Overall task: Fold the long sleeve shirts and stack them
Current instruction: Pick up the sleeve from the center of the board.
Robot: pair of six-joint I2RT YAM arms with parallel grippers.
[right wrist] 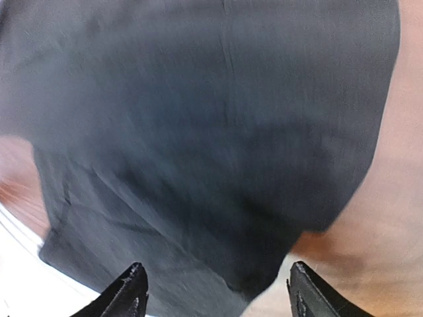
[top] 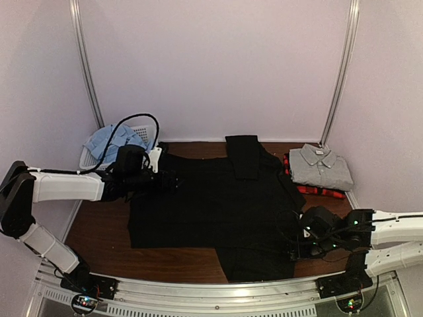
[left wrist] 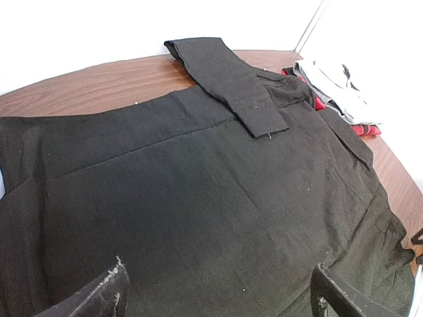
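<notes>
A plain black long sleeve shirt (top: 211, 205) lies spread flat across the table, one sleeve (top: 242, 155) folded in at the far edge. My left gripper (top: 168, 181) hovers over the shirt's left edge. In the left wrist view the left gripper (left wrist: 219, 267) is open, with black cloth (left wrist: 198, 185) below it and nothing held. My right gripper (top: 295, 247) is at the shirt's near right corner. In the blurred right wrist view the right gripper (right wrist: 217, 265) stands open above the cloth's edge (right wrist: 198, 132). A folded grey shirt (top: 320, 165) rests on a red-and-black plaid one (top: 322, 191).
A white mesh basket (top: 147, 132) at the back left holds a light blue shirt (top: 115, 142). White walls close off the back and sides. Bare wooden tabletop (top: 99, 231) shows at the near left. A metal rail (top: 218, 290) runs along the near edge.
</notes>
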